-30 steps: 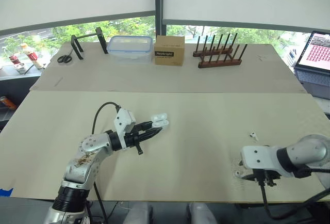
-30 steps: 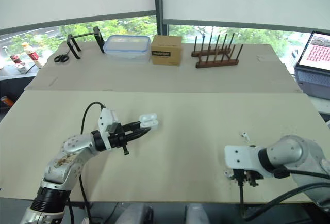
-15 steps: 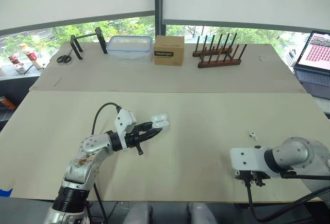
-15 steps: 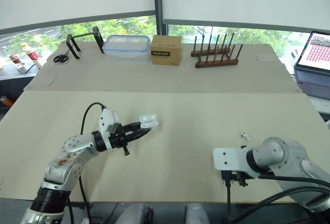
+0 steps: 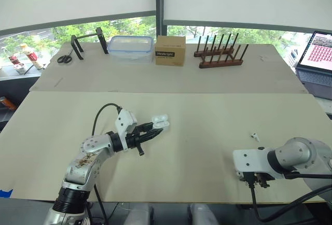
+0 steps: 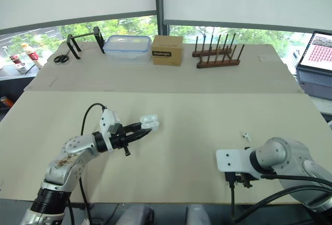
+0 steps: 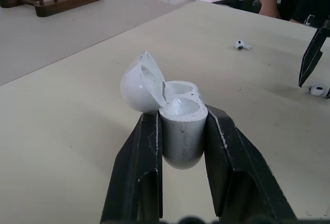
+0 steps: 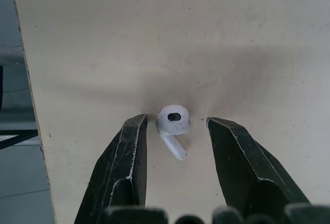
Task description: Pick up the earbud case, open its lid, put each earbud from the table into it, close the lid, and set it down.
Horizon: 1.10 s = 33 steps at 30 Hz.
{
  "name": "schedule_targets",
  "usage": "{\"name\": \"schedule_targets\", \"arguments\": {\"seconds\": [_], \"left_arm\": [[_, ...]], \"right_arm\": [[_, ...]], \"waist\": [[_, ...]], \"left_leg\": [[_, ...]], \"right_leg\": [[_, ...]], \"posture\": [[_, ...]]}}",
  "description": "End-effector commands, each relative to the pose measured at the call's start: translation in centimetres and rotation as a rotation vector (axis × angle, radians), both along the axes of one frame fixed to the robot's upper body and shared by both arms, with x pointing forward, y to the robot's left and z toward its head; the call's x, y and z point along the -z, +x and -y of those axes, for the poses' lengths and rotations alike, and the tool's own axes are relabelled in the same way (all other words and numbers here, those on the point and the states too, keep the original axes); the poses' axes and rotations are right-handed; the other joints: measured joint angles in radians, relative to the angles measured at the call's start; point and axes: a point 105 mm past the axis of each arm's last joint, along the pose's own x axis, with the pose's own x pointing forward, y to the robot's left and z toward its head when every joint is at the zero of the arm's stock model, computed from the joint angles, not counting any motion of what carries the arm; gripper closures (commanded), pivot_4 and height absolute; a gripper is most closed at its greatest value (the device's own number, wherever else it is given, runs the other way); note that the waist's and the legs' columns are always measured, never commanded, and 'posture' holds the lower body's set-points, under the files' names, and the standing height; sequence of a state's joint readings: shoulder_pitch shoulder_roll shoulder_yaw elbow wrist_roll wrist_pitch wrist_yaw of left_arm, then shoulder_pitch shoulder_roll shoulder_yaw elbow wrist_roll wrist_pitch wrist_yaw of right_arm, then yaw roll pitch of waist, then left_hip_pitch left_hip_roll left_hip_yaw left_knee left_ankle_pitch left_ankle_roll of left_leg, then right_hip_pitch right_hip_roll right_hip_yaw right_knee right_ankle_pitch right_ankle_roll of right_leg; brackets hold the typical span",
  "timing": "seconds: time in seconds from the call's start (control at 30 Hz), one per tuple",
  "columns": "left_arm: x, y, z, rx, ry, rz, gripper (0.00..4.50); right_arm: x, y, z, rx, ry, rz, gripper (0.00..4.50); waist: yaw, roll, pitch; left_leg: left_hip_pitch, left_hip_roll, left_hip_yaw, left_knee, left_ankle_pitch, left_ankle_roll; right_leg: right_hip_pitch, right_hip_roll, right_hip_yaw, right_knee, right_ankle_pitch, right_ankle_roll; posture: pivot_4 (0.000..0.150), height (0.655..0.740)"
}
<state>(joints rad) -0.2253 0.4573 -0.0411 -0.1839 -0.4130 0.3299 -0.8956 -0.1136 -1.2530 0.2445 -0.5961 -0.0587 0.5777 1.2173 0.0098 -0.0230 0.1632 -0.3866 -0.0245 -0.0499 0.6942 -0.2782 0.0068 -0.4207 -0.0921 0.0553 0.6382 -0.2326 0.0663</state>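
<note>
right claw point(image 8: 176, 122) is released, one finger on each side of an earbud point(image 8: 172, 122) that lies on the worktop point(image 5: 207, 147) near the front edge. not touching it yet. left claw point(image 7: 181, 116) is clenched on the earbud case point(image 7: 180, 136), held off the worktop out on the left. lid point(image 7: 138, 87) is swung open and the sockets look empty. second earbud point(image 5: 254, 136) lies further back on the right, well apart from the case.

step in hand, as i read it: grab the first bud. its head sits closer to one finger than the other, so centre up before you close or it'll get shoved sideways. pinch the round head, not the thin stem, which could flick out. bring the tips nearly onto the worktop, close slowly, lift straight up. it's small and looks slick, so expect slip. the edge is close, don't nudge it off.
</note>
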Motion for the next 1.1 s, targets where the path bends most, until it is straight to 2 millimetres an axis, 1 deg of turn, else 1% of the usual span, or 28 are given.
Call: {"name": "schedule_targets", "arguments": {"seconds": [0.03,0.17,0.33,0.4,0.5,0.53,0.67,0.73,0.83,0.97,1.1], "left_arm": [[-1.2,-0.2,0.2,0.017,-0.013,0.052,3.90],[-1.2,-0.3,0.2,0.019,-0.013,0.050,3.90],[-1.2,-0.2,0.2,0.020,-0.012,0.052,3.90],[-1.3,-0.1,0.2,0.020,-0.013,0.057,3.90],[-1.8,0.2,0.4,0.015,-0.032,0.072,3.90],[-2.1,0.3,0.4,0.011,-0.042,0.078,3.90],[-3.3,1.7,0.7,-0.027,-0.108,0.087,3.90],[-4.0,2.2,0.9,-0.045,-0.140,0.106,3.90],[-5.2,3.1,1.4,-0.075,-0.196,0.134,3.90],[-6.4,3.4,2.5,-0.073,-0.234,0.176,3.90],[-7.2,3.4,3.3,-0.058,-0.251,0.202,3.90]], "right_arm": [[-0.2,0.2,-0.3,-0.004,0.009,0.011,2.96],[-0.4,0.4,-0.7,0.002,0.034,0.019,4.15],[-1.0,0.7,-1.0,0.015,0.061,0.032,4.15],[-1.8,1.1,-1.2,0.031,0.096,0.044,4.15],[-3.5,2.2,-2.3,0.076,0.207,0.074,4.15],[-4.4,2.7,-2.9,0.094,0.267,0.086,4.15],[-8.7,4.9,-6.5,0.247,0.654,0.070,4.15],[-10.8,5.4,-8.3,0.289,0.843,0.052,4.15],[-13.3,5.9,-10.4,0.352,1.093,0.006,4.16],[-15.3,6.6,-11.8,0.438,1.321,-0.020,4.16],[-15.9,6.8,-13.2,0.471,1.432,-0.032,4.16]], "waist": [[0.000,0.000,0.000],[-0.001,0.000,0.000],[0.000,0.000,0.000],[0.000,0.000,0.000],[-0.001,0.000,0.000],[-0.001,0.000,0.000],[-0.001,-0.001,0.000],[-0.001,-0.001,0.000],[0.002,-0.001,0.000],[0.003,0.000,0.000],[-0.003,0.000,0.000]], "left_leg": [[0.000,0.000,0.000,0.000,0.000,0.000],[0.000,0.000,0.000,0.000,0.000,0.000],[0.000,0.000,0.000,0.000,0.000,0.000],[0.000,0.000,0.000,0.000,0.000,0.000],[0.000,0.000,0.000,0.000,0.000,0.000],[0.000,0.000,0.000,0.000,0.000,0.000],[0.000,0.000,-0.001,0.000,0.000,0.000],[-0.001,0.001,-0.001,0.000,0.000,0.000],[-0.002,0.000,-0.002,0.000,0.000,0.000],[-0.003,-0.003,-0.003,0.000,0.000,-0.001],[-0.003,-0.004,-0.003,0.000,0.001,-0.001]], "right_leg": [[0.000,0.000,0.000,0.000,0.000,0.000],[0.000,0.000,0.000,0.000,0.000,0.000],[0.000,0.000,0.000,0.000,0.000,0.000],[0.000,0.000,0.000,0.000,0.000,0.000],[0.000,0.000,0.000,0.000,0.000,0.000],[0.000,0.000,0.000,0.000,0.000,0.000],[-0.001,0.000,0.000,0.001,0.000,0.000],[-0.001,0.001,-0.001,0.001,0.000,-0.001],[-0.003,0.000,-0.001,0.002,0.001,-0.001],[-0.004,-0.002,-0.001,0.003,0.001,0.000],[-0.004,-0.002,-0.001,0.005,0.001,0.000]], "posture": [[0.150,0.7400],[0.150,0.7400],[0.150,0.7400],[0.150,0.7400],[0.150,0.7400],[0.150,0.7400],[0.150,0.7400],[0.150,0.7400],[0.150,0.7400],[0.150,0.7400],[0.150,0.7400]]}}
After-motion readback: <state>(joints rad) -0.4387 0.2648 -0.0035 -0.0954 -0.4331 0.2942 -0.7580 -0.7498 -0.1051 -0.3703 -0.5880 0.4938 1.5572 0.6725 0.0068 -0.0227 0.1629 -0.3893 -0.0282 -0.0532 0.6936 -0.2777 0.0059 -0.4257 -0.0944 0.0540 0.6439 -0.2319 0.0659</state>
